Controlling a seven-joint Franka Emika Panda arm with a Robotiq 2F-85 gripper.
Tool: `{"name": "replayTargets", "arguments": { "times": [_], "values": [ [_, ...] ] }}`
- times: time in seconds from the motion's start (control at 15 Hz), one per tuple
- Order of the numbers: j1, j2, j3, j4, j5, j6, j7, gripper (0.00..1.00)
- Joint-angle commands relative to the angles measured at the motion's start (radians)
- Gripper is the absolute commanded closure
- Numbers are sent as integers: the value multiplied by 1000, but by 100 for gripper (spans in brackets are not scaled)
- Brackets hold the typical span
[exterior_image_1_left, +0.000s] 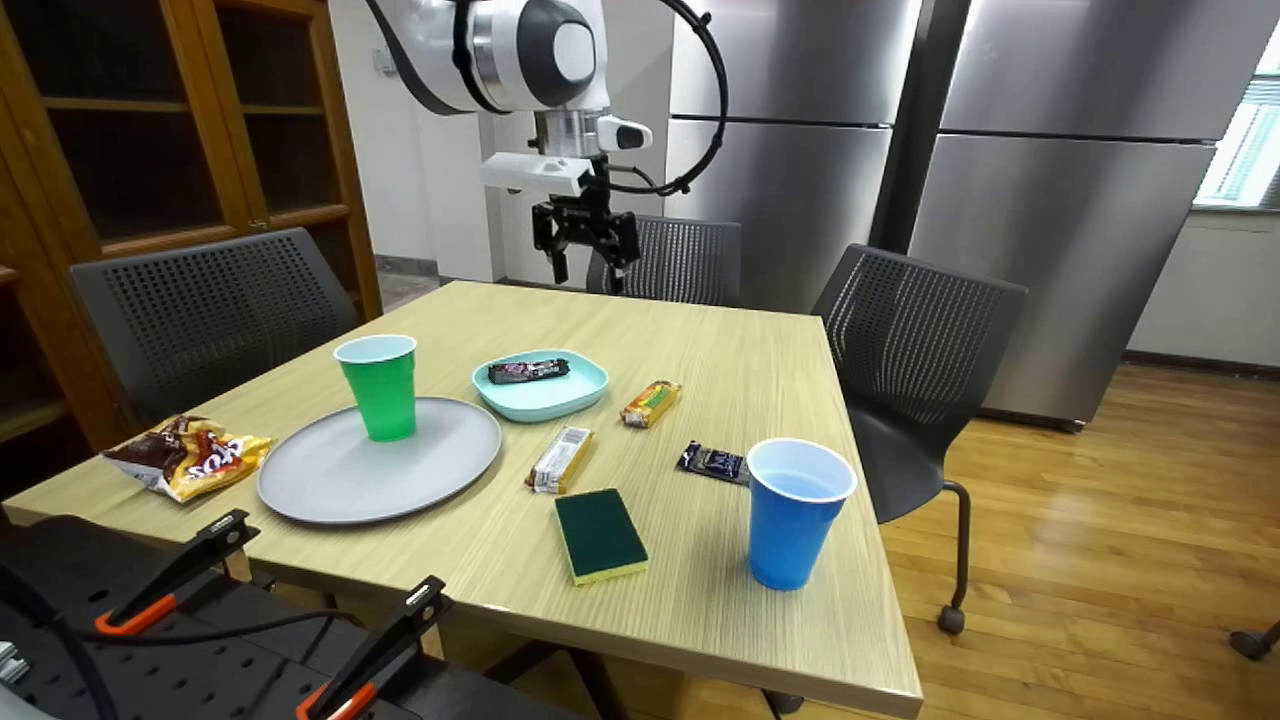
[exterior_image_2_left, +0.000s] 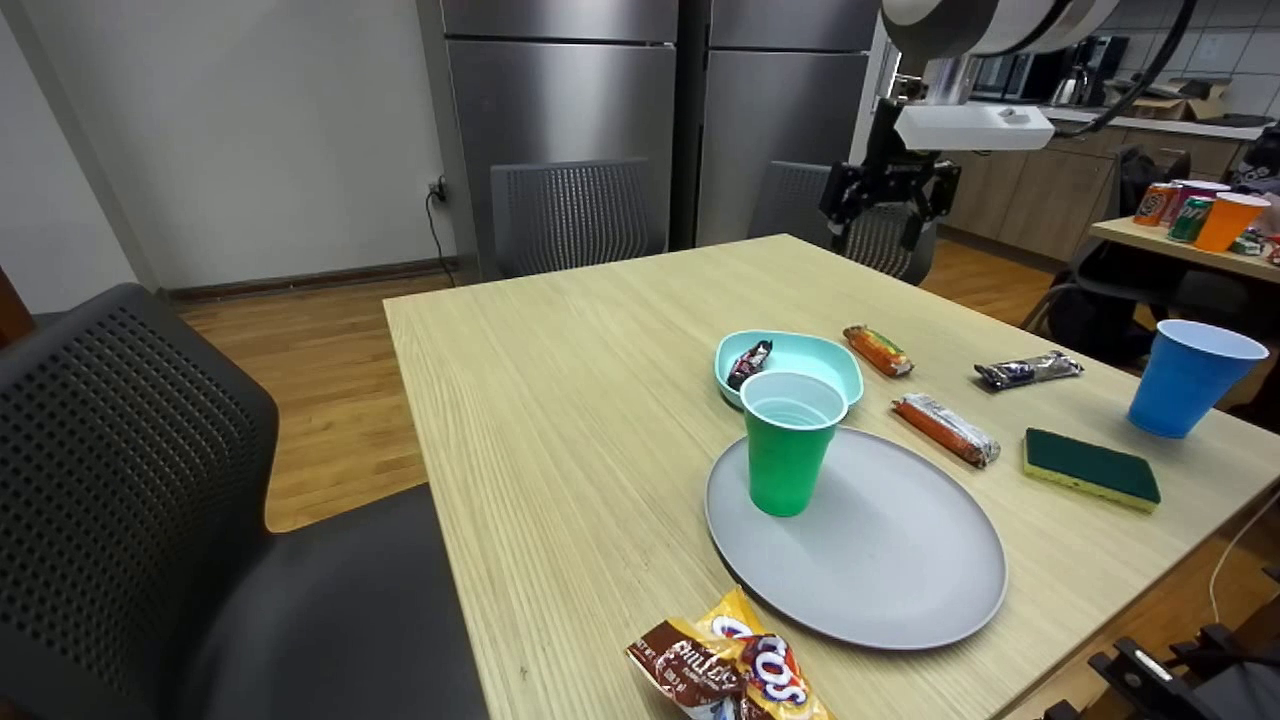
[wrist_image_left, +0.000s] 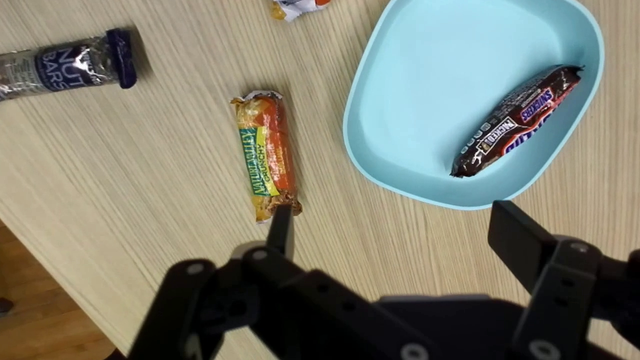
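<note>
Nature Valley bar (wrist_image_left: 267, 157): we find it lying on the table (wrist_image_left: 175, 175), at ten o'clock when we centre the wrist view's dial between the fingertips. The gripper (wrist_image_left: 393, 215) hangs above the table with its fingers spread wide and nothing between them; we observe no contact with any item. The nine o'clock fingertip overlaps the bar's six o'clock end by line of sight only, since both exterior views place the fingers well above the surface.

A teal dish (wrist_image_left: 425, 75) sits at one o'clock, with a Snickers bar (wrist_image_left: 515, 122) inside, toward the dish's four o'clock wall. A nut bar (wrist_image_left: 65, 67) lies farther out at ten o'clock. In an exterior view, a green cup (exterior_image_1_left: 385, 395) stands upright at nine o'clock from the dish, on a gray plate (exterior_image_1_left: 350, 480).

Handling, in our judgement: the bar runs roughly twelve to six while the fingers face each other nine to three, so the alignment suits a grip across its width. Centring above the bar should precede any descent. The space between bar and dish looks narrow, so we advise keeping the three o'clock finger off the rim. The wrapper looks crinkly; a gentle mid-length pinch should limit slipping or crushing.
</note>
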Motion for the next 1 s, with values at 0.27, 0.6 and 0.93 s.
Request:
{"name": "replayTargets", "arguments": {
  "times": [0.27,0.6,0.93],
  "values": [
    [-90,141,30,96,111,51,-156,0],
    [-136,250,57,203,129,38,-212,0],
    [-177,333,68,289,128,25,-255,0]
  ]
}}
